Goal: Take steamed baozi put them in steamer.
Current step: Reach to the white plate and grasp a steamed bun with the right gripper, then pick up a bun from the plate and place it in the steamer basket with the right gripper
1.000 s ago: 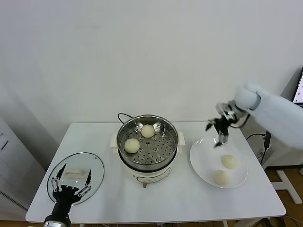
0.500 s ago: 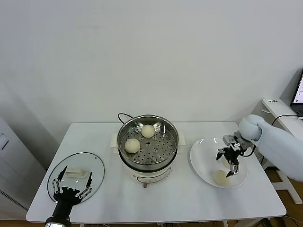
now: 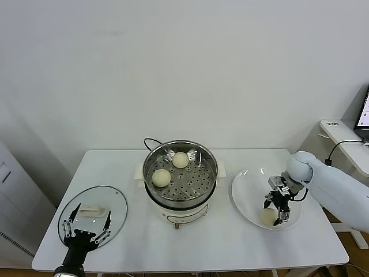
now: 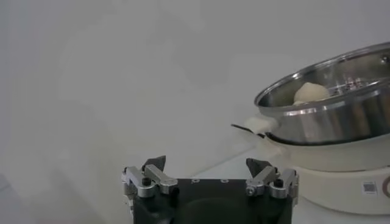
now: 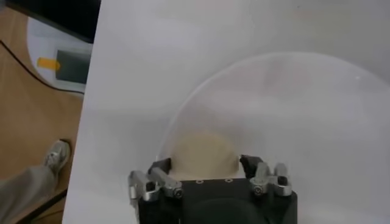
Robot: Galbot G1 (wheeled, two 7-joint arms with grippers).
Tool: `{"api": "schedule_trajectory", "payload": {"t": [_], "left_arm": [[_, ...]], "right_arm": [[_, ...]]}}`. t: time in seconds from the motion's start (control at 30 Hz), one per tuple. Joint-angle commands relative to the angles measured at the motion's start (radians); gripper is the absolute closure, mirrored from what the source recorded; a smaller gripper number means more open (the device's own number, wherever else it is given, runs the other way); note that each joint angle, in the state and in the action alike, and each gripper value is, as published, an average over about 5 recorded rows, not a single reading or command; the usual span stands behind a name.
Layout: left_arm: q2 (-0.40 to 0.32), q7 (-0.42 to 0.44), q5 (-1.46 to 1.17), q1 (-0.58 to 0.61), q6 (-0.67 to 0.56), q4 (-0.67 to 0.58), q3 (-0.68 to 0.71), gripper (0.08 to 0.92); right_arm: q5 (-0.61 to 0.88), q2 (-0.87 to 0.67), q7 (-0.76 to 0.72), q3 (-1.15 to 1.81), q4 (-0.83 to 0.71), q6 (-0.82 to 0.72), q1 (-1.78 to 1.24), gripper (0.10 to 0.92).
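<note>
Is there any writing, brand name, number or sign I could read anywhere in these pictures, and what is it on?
No text can be read in any view.
Small label on the white base of the steamer: a mark is there, too small and blurred to read.
Front of the steamer base in the head view: small marks by the control, not readable.
Screen at the far right edge: lit, contents too small to read.
</note>
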Motion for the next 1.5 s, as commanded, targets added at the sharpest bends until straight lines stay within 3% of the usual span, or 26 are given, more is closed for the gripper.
{"api": "schedule_trajectory", "payload": {"t": [0.03, 0.23, 0.5, 0.67, 0.8, 1.03, 1.27, 1.5], "left_arm": [[-0.018, 0.000, 0.000, 0.000, -0.001, -0.002, 0.001, 0.177], [-0.015, 0.000, 0.000, -0.004, 0.001, -0.006, 0.001, 0.177], [-0.016, 0.000, -0.006, -0.001, -0.002, -0.015, -0.003, 0.177], [-0.020, 0.000, -0.011, -0.005, -0.001, -0.018, -0.006, 0.177], [-0.023, 0.000, -0.022, 0.003, -0.002, -0.029, -0.014, 0.177], [-0.029, 0.001, -0.046, 0.018, -0.015, -0.036, -0.031, 0.177], [-0.039, 0.002, -0.059, 0.034, -0.031, -0.036, -0.039, 0.177], [-0.041, 0.003, -0.058, 0.034, -0.034, -0.034, -0.038, 0.177]], "right_arm": [[-0.013, -0.003, -0.001, 0.007, 0.002, 0.006, 0.006, 0.515], [0.092, -0.003, -0.005, -0.103, 0.001, 0.011, 0.225, 0.614], [0.369, 0.128, -0.016, -0.454, -0.056, 0.097, 0.793, 0.626], [0.403, 0.247, -0.002, -0.465, 0.013, 0.165, 0.922, 0.626], [0.315, 0.302, 0.041, -0.455, 0.181, 0.236, 0.879, 0.626], [-0.039, 0.387, 0.081, -0.360, 0.415, 0.412, 0.617, 0.625], [-0.268, 0.432, 0.078, -0.259, 0.417, 0.694, 0.378, 0.626], [-0.357, 0.438, 0.074, -0.201, 0.365, 0.773, 0.282, 0.623]]}}
